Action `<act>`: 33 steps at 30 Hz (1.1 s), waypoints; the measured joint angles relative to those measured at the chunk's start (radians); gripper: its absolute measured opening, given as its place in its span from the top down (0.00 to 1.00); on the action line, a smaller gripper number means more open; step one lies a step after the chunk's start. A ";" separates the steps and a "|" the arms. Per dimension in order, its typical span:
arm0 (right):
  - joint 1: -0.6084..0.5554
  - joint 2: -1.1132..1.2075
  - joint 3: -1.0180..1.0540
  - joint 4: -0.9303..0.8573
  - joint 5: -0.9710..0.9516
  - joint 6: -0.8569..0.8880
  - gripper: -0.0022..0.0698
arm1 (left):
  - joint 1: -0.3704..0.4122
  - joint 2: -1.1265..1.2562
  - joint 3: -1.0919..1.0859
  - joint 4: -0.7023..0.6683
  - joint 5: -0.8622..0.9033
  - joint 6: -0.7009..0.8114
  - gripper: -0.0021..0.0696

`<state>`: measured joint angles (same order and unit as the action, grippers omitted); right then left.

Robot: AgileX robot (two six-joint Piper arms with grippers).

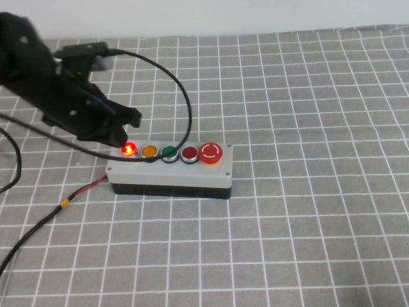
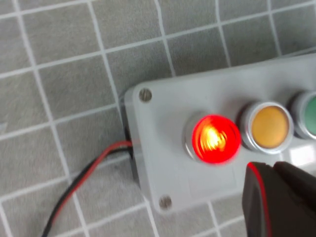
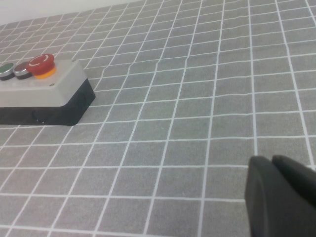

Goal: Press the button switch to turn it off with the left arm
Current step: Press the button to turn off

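Observation:
The button switch (image 1: 129, 150) is a small round red button, glowing, at the left end of a row of five on a grey box (image 1: 169, 171). In the left wrist view the button switch (image 2: 216, 138) glows bright red, close to my shut fingertips. My left gripper (image 1: 128, 121) is shut and empty, its tip just above and behind the button, apart from it. My right gripper (image 3: 276, 170) is shut and empty over bare cloth, far from the box (image 3: 54, 91), and does not show in the high view.
Beside the glowing button stand an orange button (image 1: 149, 151), a green one (image 1: 169, 152), a dark red one (image 1: 190, 153) and a large red one (image 1: 211, 153). A black-and-red wire (image 1: 61, 206) runs left from the box. A thick black cable (image 1: 182, 96) arcs over the box.

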<state>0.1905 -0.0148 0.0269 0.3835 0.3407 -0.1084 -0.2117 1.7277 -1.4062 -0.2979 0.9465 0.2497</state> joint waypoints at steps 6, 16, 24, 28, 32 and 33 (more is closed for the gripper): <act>0.000 0.000 0.000 0.000 0.000 0.000 0.99 | -0.018 0.106 -0.069 0.027 0.020 0.000 0.98; 0.000 0.000 0.000 0.000 0.000 0.000 0.99 | -0.020 0.132 -0.093 0.041 0.013 0.000 0.98; 0.000 0.000 0.000 0.000 0.000 0.000 0.99 | -0.020 0.132 -0.093 0.049 0.019 0.000 0.98; 0.000 0.000 0.000 0.000 0.000 0.000 0.99 | -0.020 0.141 -0.097 0.049 0.028 0.000 0.98; 0.000 0.000 0.000 0.000 0.000 0.000 0.99 | -0.020 0.150 -0.102 0.047 0.029 0.000 0.98; 0.000 0.000 0.000 0.000 0.000 0.000 0.99 | -0.020 0.150 -0.103 0.047 0.029 0.001 0.98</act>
<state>0.1905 -0.0148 0.0269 0.3835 0.3407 -0.1084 -0.2318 1.8775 -1.5097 -0.2508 0.9756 0.2504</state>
